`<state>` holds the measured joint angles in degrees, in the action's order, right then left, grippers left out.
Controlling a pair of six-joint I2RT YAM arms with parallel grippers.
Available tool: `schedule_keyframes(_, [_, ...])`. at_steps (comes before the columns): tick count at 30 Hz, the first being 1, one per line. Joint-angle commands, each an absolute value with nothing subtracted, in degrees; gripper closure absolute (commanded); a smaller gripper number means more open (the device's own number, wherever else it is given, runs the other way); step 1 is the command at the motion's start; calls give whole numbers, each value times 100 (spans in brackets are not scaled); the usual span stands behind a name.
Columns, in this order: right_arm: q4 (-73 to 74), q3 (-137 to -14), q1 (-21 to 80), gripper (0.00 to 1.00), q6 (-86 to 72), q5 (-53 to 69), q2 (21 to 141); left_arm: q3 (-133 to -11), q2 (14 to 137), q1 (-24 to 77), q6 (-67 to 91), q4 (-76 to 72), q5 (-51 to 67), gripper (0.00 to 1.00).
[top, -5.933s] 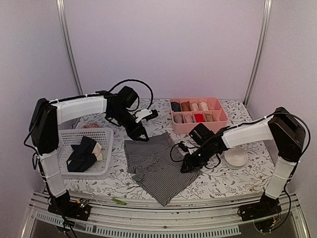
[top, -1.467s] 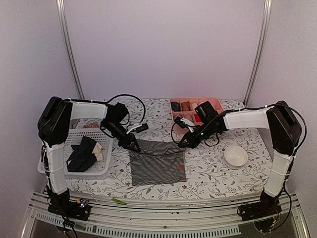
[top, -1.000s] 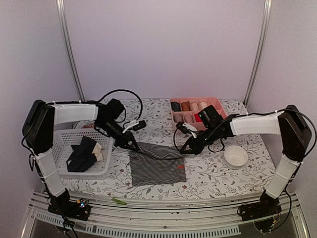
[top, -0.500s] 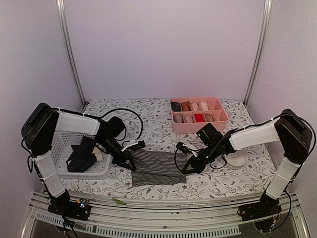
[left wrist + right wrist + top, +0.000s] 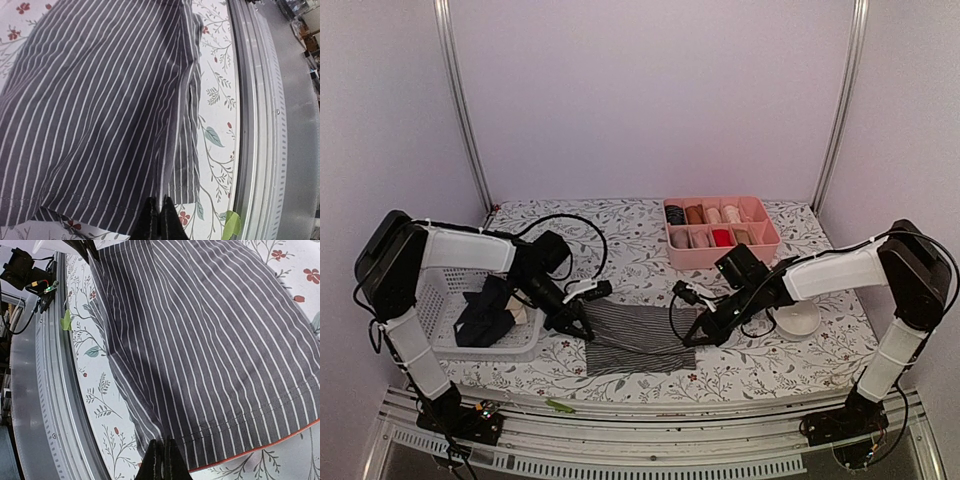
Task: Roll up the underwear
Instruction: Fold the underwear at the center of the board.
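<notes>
The grey-and-white striped underwear (image 5: 638, 340) lies folded flat on the floral table, left of centre. My left gripper (image 5: 582, 332) is shut on its left edge, and in the left wrist view the closed black tips (image 5: 160, 216) pinch a fold of the striped cloth (image 5: 100, 100) near its hem. My right gripper (image 5: 700, 338) is shut on the right edge. The right wrist view shows its tips (image 5: 163, 456) closed on a crease of the cloth (image 5: 210, 330) beside the red-trimmed hem. More black and cream underwear (image 5: 488, 312) lies in the basket.
A white mesh basket (image 5: 438, 282) stands at the left. A pink divided tray (image 5: 772, 238) with rolled garments stands at the back right. A white bowl (image 5: 798, 318) sits right of the right gripper. The metal rail (image 5: 650, 425) runs along the near edge, with a green scrap (image 5: 560, 406) on it.
Both grippers have drawn the far edge of the striped underwear toward the near side, folding it into a narrower band. Over the last half second they have barely shifted.
</notes>
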<state>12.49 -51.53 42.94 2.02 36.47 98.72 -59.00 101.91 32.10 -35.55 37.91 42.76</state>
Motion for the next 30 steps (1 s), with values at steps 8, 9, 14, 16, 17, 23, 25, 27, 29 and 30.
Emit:
schedule_keyframes(8, [1061, -5022, 4590, 100, 47, 3740, 10099, -5622, 9908, 3770, -3977, 3962, 4142, 100])
schedule_keyframes(9, [1079, -5011, 4588, 100, 60, 3724, 10113, -5591, 9908, 3804, -3973, 3937, 4084, 100])
schedule_keyframes(14, [1178, -5013, 4592, 100, 129, 3651, 10110, -5551, 9957, 3817, -3954, 3868, 3890, 100])
schedule_keyframes(16, [1228, -5025, 4585, 100, 162, 3631, 10072, -5547, 9987, 3821, -3983, 3861, 3816, 100])
schedule_keyframes(17, [1247, -5041, 4587, 100, 172, 3630, 10038, -5534, 9999, 3823, -4000, 3854, 3770, 100])
schedule_keyframes(23, [1538, -5064, 4593, 81, 232, 3923, 9825, -5533, 9948, 3822, -4222, 4037, 3703, 90])
schedule_keyframes(25, [1754, -5128, 4593, 67, 299, 4100, 9736, -5622, 9812, 3819, -4363, 4203, 3826, 74])
schedule_keyframes(27, [1993, -5265, 4589, 58, 324, 4136, 9628, -5731, 9562, 3819, -4436, 4327, 3984, 63])
schedule_keyframes(29, [2138, -5436, 4587, 56, 301, 4088, 9521, -5852, 9361, 3821, -4465, 4383, 4127, 60])
schedule_keyframes(30, [2160, -5507, 4583, 56, 278, 4057, 9489, -5910, 9291, 3823, -4423, 4370, 4178, 60])
